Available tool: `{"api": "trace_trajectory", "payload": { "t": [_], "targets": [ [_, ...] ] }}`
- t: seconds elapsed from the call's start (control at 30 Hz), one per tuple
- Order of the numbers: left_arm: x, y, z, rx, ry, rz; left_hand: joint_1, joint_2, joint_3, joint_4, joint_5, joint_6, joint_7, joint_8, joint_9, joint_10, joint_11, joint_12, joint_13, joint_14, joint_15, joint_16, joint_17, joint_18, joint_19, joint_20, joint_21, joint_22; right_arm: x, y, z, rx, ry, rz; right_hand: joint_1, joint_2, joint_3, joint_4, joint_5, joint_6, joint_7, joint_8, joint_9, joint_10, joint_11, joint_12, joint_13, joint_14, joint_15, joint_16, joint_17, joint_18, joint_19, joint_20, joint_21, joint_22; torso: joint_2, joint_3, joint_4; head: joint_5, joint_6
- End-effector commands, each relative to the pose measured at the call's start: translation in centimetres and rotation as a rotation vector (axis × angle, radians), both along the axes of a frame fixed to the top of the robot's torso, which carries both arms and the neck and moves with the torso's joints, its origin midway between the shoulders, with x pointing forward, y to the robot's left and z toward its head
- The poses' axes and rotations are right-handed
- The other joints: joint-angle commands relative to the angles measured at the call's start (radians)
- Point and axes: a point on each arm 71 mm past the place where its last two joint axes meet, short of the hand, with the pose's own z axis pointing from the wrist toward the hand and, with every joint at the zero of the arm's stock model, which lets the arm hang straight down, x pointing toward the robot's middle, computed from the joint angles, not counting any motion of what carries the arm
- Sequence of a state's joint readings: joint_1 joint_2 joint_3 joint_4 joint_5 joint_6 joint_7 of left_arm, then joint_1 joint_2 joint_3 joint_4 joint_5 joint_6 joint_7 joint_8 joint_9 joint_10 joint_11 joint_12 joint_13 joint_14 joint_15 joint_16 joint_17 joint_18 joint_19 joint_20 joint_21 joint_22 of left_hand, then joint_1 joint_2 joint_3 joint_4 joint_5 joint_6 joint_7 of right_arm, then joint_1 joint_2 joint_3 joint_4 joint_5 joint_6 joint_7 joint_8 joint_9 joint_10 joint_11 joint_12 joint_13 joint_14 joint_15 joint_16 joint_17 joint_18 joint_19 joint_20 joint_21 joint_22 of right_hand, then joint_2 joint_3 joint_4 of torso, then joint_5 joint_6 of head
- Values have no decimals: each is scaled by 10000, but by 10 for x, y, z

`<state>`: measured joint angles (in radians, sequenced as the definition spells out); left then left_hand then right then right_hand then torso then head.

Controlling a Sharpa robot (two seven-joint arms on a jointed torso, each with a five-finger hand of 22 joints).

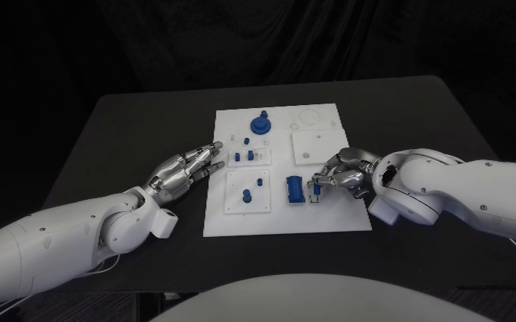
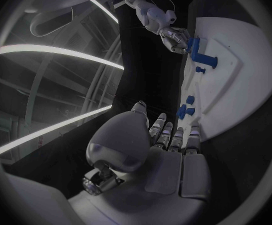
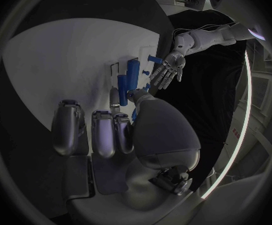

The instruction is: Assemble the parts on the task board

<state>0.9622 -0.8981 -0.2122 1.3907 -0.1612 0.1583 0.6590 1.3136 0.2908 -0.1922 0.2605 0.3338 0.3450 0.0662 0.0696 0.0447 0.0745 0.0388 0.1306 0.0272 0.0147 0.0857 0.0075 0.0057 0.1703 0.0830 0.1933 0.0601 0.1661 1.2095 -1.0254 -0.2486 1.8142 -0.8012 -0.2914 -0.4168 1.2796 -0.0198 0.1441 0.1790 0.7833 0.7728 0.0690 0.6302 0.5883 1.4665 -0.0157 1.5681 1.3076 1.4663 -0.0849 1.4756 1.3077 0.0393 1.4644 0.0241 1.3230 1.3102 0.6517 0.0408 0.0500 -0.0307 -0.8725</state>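
The white task board [image 1: 323, 214] lies mid-table. On it are a round blue knob [image 1: 259, 124], several small blue pegs [image 1: 244, 156] and a blue part [image 1: 245, 196] in a square recess. A blue cylinder [image 1: 294, 189] lies near the board's front. My right hand [image 1: 342, 177] is curled beside it, with thumb and a finger pinching a small blue peg [image 3: 122, 92] in the right wrist view. My left hand [image 1: 189, 167] lies flat at the board's left edge, fingers stretched toward the pegs [image 2: 187, 107], holding nothing. The left wrist view shows the right hand [image 2: 173, 37] at the cylinder [image 2: 193, 46].
A square white inset plate [image 1: 312, 145] and round recesses [image 1: 306, 119] sit on the board's far right part. The black table [image 1: 140, 124] extends around the board on all sides.
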Motion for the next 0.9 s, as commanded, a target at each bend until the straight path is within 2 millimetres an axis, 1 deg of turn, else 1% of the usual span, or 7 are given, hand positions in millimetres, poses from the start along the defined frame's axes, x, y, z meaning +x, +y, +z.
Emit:
{"api": "trace_trajectory", "payload": {
  "t": [0.03,0.5,0.6,0.63,0.67,0.73,0.9],
  "targets": [
    [0,-2,1,-187,11,-66,96,14,34,3,65,55,12,50,11,10,50,69,10,28,41,42,16,78,29,62,38,9,-3,1,-4,-211,499,128,-110,8,359,-286,-144,23,-57,-53,-24,1043,44,27,2632,589,72,-16,37,203,148,69,-51,1812,2,1,1,9,-1],
    [0,-2,0,-185,42,-93,109,12,63,-4,81,59,9,52,11,10,44,69,10,34,49,46,18,78,34,64,41,12,-2,4,-7,-369,415,287,-246,12,306,-195,-707,30,-56,-79,-115,1043,44,27,2632,591,75,-12,48,207,144,73,-71,1806,2,1,1,27,-1],
    [0,-2,0,-179,47,-92,109,12,63,-4,81,59,9,52,11,10,44,69,10,34,49,46,18,78,34,64,41,12,-3,4,-8,-413,454,300,-440,-7,172,-27,-1378,32,-48,-118,-195,1043,55,27,2632,588,85,-20,27,209,143,81,-82,1803,2,1,1,30,-1],
    [0,-1,0,-177,49,-92,109,12,63,-4,81,59,9,52,11,10,44,69,10,34,49,46,18,78,34,64,41,12,-3,4,-9,-465,465,327,-671,-43,-13,181,-2118,31,-27,-159,-263,1043,76,27,2632,585,105,-27,11,210,140,94,-97,1799,2,1,1,31,-1],
    [0,-1,0,-176,52,-93,109,12,63,-4,81,59,9,52,11,10,44,69,10,34,49,46,18,78,34,64,41,12,-3,4,-9,-521,460,356,-701,-46,-55,222,-2263,28,-23,-172,-286,1043,79,27,2632,587,105,-23,20,213,138,98,-107,1796,2,1,1,32,-1],
    [0,-1,0,-175,57,-97,109,12,63,-4,81,59,9,52,11,10,44,69,10,34,49,46,18,78,34,64,41,12,-3,3,-9,-633,427,410,-982,-110,-339,463,-3135,31,10,-203,-359,1043,110,27,2632,582,132,-36,-10,214,136,120,-119,1793,2,1,1,35,-1],
    [-1,-1,0,-165,65,-91,109,12,63,-4,81,59,9,52,11,10,44,69,10,34,49,46,18,78,34,64,41,12,-3,3,-9,-775,409,487,-1180,-168,-808,688,-4323,47,39,-184,-443,1043,138,27,2632,584,157,-35,-9,217,138,150,-135,1791,2,2,1,61,-1]
  ]
}}
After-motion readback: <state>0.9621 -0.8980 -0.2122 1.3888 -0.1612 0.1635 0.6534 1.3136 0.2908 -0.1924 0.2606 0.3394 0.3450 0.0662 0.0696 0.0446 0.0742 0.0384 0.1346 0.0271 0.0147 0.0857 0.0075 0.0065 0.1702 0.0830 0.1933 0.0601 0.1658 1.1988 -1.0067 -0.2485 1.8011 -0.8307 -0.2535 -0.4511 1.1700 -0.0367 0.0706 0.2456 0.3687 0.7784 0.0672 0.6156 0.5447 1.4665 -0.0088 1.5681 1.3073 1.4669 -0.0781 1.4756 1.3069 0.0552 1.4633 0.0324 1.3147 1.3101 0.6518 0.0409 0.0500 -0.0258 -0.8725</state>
